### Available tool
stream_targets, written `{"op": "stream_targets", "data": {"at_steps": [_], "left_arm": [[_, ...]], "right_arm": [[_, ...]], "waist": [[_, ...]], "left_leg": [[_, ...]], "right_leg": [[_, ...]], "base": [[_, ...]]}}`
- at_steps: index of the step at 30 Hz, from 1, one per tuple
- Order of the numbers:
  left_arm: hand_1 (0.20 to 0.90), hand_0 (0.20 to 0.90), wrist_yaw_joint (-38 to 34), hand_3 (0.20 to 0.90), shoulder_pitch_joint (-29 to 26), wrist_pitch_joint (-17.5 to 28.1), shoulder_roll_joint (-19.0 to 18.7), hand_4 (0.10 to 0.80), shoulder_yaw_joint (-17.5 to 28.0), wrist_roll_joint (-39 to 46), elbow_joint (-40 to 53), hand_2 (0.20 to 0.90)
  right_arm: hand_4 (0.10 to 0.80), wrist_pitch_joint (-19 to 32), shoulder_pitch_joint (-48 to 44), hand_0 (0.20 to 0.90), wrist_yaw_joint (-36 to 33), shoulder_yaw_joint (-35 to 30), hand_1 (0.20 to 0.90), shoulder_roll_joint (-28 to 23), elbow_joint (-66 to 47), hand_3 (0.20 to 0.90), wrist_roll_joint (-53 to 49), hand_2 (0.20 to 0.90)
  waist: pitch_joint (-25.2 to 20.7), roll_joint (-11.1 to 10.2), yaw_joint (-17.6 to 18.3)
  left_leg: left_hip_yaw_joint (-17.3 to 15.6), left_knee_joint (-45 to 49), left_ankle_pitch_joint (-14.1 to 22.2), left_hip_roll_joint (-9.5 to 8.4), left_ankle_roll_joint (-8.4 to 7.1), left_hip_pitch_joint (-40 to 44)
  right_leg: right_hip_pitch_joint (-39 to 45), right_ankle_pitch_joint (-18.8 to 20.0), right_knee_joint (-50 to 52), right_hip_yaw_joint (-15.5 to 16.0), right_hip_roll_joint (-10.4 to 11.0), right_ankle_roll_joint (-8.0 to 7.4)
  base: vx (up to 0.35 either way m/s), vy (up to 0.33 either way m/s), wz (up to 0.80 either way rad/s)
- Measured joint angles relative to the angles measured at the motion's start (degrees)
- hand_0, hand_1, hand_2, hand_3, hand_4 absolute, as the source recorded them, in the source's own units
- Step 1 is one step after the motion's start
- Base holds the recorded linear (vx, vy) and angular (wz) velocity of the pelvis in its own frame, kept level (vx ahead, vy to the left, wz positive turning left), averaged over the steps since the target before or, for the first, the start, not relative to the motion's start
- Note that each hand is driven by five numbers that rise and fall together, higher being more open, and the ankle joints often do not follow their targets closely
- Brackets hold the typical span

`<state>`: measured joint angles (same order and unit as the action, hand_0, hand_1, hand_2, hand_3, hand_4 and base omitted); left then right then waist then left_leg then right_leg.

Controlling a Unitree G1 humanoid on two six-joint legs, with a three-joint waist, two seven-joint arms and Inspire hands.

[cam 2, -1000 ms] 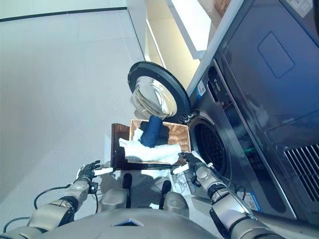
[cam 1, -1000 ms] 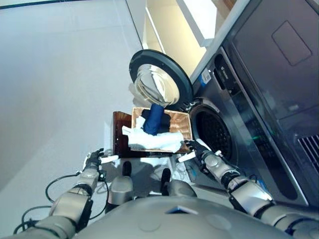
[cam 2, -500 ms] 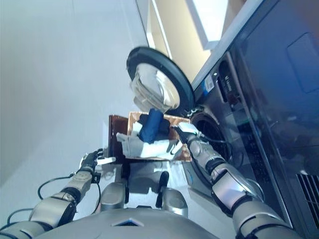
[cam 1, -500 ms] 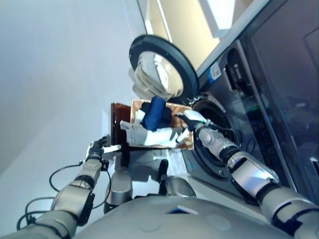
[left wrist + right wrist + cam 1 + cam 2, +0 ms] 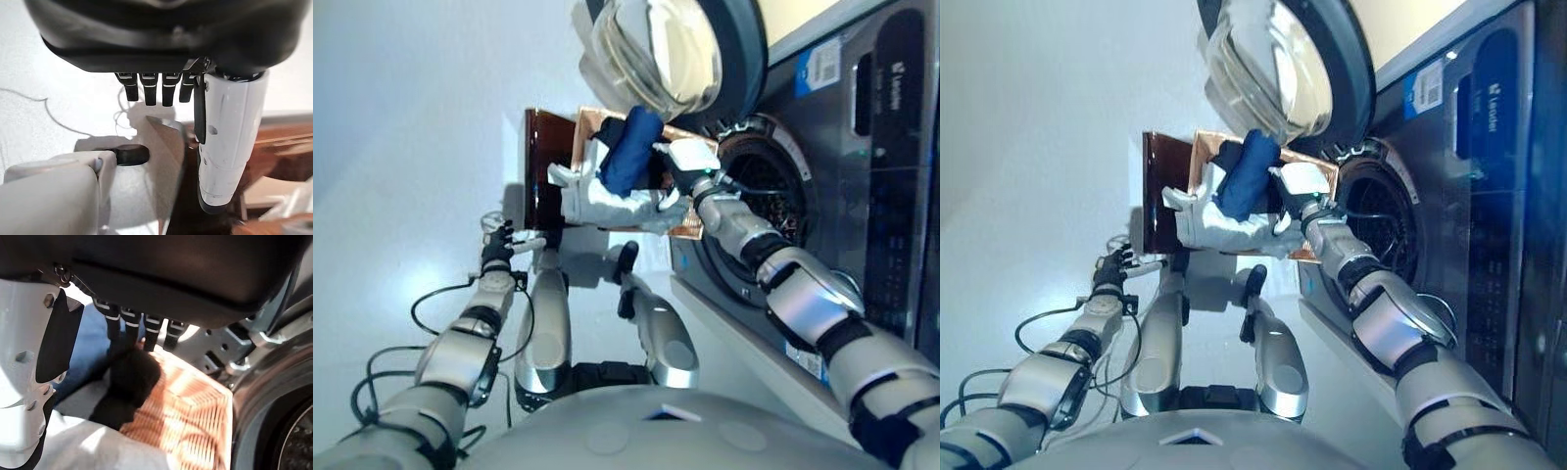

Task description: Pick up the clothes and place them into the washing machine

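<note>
Right hand [image 5: 690,162] reaches over the orange woven rectangular basket [image 5: 690,227], fingers straight and loosely spread above the dark blue cloth [image 5: 628,152], holding nothing; the clothes sit in the basket, blue piece on top of the white crumpled cloth [image 5: 607,204], just beside the grey front-loading washing machine [image 5: 862,147] with its round glass door [image 5: 661,49] swung open. Left hand [image 5: 499,245] hangs low over the pale floor [image 5: 401,147] near the dark brown wooden stand [image 5: 546,147], fingers relaxed and empty.
</note>
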<state>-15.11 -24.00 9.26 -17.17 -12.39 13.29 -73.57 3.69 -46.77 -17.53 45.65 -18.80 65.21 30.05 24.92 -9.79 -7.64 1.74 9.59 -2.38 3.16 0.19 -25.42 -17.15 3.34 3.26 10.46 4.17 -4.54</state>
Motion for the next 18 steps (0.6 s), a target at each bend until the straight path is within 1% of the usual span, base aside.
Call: {"op": "stream_targets", "data": {"at_steps": [1, 4, 7, 13, 14, 15, 17, 18], "left_arm": [[0.900, 0.900, 0.0, 0.900, 0.0, 0.0, 0.0, 0.800, 0.0, 0.0, 0.0, 0.900], [0.900, 0.900, -0.6, 0.900, -0.4, 0.0, -0.3, 0.800, -0.1, 0.1, 0.0, 0.900], [0.900, 0.900, -1.0, 0.900, -1.0, 0.0, -0.4, 0.800, -0.1, 0.2, 0.0, 0.900], [0.900, 0.900, -1.2, 0.900, -1.2, 0.0, -0.6, 0.800, 0.1, 0.2, 0.1, 0.900], [0.900, 0.900, -1.2, 0.900, -1.2, 0.0, -0.6, 0.800, 0.1, 0.2, 0.2, 0.900], [0.900, 0.900, -1.3, 0.900, -0.9, 0.0, -1.0, 0.800, 0.4, 0.2, 0.7, 0.900], [0.900, 0.900, -1.4, 0.900, -0.2, 0.0, -1.6, 0.800, 0.4, 0.2, 0.8, 0.900], [0.900, 0.900, -1.4, 0.900, 0.1, 0.0, -2.0, 0.800, 0.4, 0.2, 1.2, 0.900]], "right_arm": [[0.800, 0.1, -0.1, 0.900, -0.3, 0.0, 0.900, 0.1, 0.3, 0.900, 0.0, 0.900], [0.800, -0.3, -1.1, 0.900, -1.3, -0.1, 0.900, 1.6, 1.4, 0.900, -0.1, 0.900], [0.800, -0.9, -1.2, 0.900, -1.4, 0.0, 0.900, 2.1, 0.4, 0.900, -0.1, 0.900], [0.800, -1.1, -1.0, 0.900, -1.2, 0.5, 0.900, 2.1, -5.9, 0.900, -0.8, 0.900], [0.800, -1.2, -0.9, 0.900, -0.9, 0.6, 0.900, 2.0, -7.6, 0.900, -1.5, 0.900], [0.800, -0.8, 0.3, 0.900, -0.9, 0.6, 0.900, 1.5, -11.9, 0.900, -1.9, 0.900], [0.800, 0.4, 0.9, 0.900, -0.9, 1.3, 0.900, 2.1, -13.2, 0.900, -1.9, 0.900], [0.800, 1.0, 2.0, 0.900, -0.9, 1.6, 0.900, 2.5, -14.8, 0.900, -1.9, 0.900]], "waist": [[0.0, 0.0, -0.2], [0.0, 0.0, -0.2], [0.0, -0.1, 0.1], [-0.2, -0.4, 0.6], [-0.4, -0.6, 0.7], [-0.8, -1.3, 0.8], [-1.6, -2.4, 1.0], [-2.3, -3.5, 1.0]], "left_leg": [[0.0, 0.3, 0.2, -0.01, 0.04, -0.2], [0.5, 3.8, 1.8, 0.10, -0.24, -2.6], [1.7, 5.9, 2.5, 0.20, -0.37, -4.3], [1.9, 7.7, 3.0, 0.22, -0.18, -5.0], [1.9, 8.0, 3.2, 0.24, -0.19, -5.1], [2.0, 8.3, 3.3, 0.27, -0.15, -5.2], [1.9, 8.4, 3.4, 0.28, -0.17, -5.1], [2.0, 8.4, 3.4, 0.29, -0.19, -5.2]], "right_leg": [[-0.2, -0.1, 0.3, 0.0, 0.0, 0.05], [-2.0, -1.8, 3.2, 0.3, 0.0, -0.09], [-3.2, -2.3, 5.1, 1.1, -0.2, 0.11], [-3.4, -2.5, 5.9, 1.2, -0.2, 0.03], [-3.3, -2.5, 6.1, 1.2, -0.2, 0.00], [-3.4, -2.6, 6.2, 1.2, -0.2, -0.01], [-3.4, -2.6, 6.3, 1.2, -0.2, -0.01], [-3.4, -2.6, 6.4, 1.2, -0.2, -0.01]], "base": [[0.000, 0.000, 0.00], [0.007, -0.006, 0.04], [0.022, -0.026, 0.12], [0.004, -0.004, 0.01], [0.000, 0.000, 0.00], [0.000, 0.000, 0.00], [-0.002, -0.006, -0.02], [-0.014, -0.024, 0.03]]}}
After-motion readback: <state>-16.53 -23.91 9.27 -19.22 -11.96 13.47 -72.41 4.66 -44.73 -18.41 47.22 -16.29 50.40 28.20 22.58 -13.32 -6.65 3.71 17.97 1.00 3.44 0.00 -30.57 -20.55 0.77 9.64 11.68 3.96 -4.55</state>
